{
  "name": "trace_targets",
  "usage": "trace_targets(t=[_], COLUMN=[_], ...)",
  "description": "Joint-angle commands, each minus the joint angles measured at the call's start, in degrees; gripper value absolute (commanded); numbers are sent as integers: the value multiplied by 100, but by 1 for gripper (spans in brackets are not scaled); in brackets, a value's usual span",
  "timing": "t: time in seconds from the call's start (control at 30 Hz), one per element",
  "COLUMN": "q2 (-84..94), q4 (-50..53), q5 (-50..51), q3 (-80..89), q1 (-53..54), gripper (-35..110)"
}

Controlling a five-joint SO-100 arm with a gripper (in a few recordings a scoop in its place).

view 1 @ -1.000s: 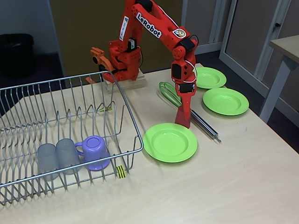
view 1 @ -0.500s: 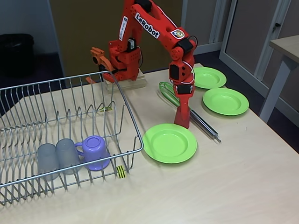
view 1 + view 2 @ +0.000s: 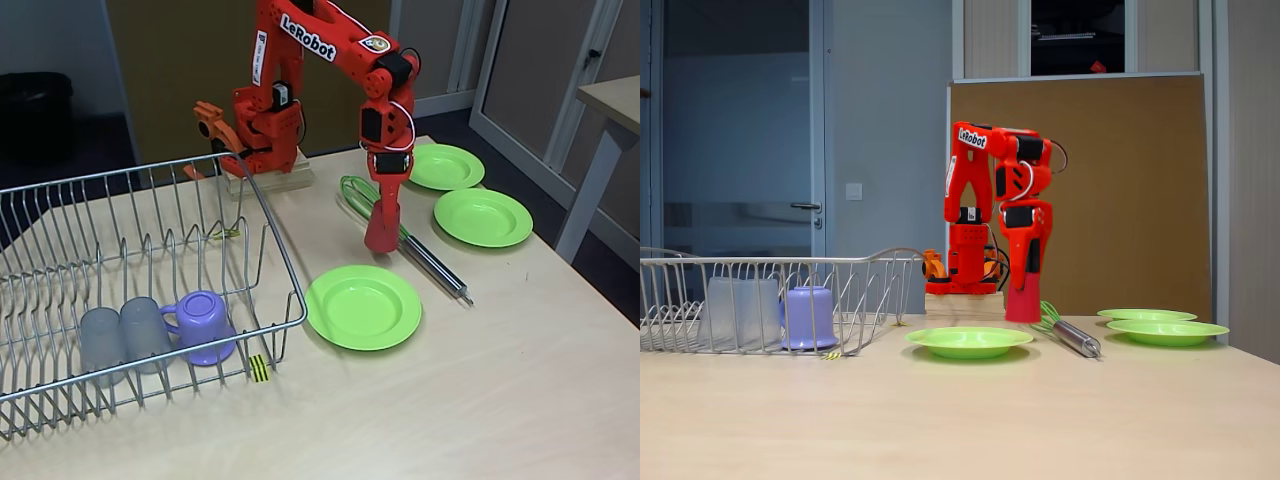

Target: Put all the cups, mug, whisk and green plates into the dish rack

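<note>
My gripper (image 3: 385,212) (image 3: 1023,282) points down, shut on the red cup (image 3: 382,238) (image 3: 1022,306), which hangs just above the table beside the whisk (image 3: 432,262) (image 3: 1072,338). The whisk's green loops lie behind the cup and its silver handle points to the front right. Three green plates lie on the table: one in front of the cup (image 3: 364,305) (image 3: 970,341) and two at the right (image 3: 482,217) (image 3: 445,165). In the dish rack (image 3: 291,292) (image 3: 870,262) at the left stand two grey cups (image 3: 101,342) (image 3: 145,330) and the purple mug (image 3: 203,325) (image 3: 808,317), upside down.
The arm's base sits on a wooden block (image 3: 268,180) at the table's back edge. A second table (image 3: 610,110) stands off to the right. Bare tabletop spreads across the front and right front.
The gripper has lifted and drawn back toward the arm's base with the red cup, away from the near plate. Nothing else has moved.
</note>
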Motion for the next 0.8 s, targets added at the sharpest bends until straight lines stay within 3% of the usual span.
trace_targets(t=[0.0, 0.27, 0.47, 0.77], q2=[817, 1740, 1055, -536], q4=[835, 1890, 2496, 2303], q5=[-281, -3067, -5142, -6302], q3=[-413, -1354, -2909, -4201], q1=[62, 1951, 3762, 4939], gripper=[19, 19, 17, 16])
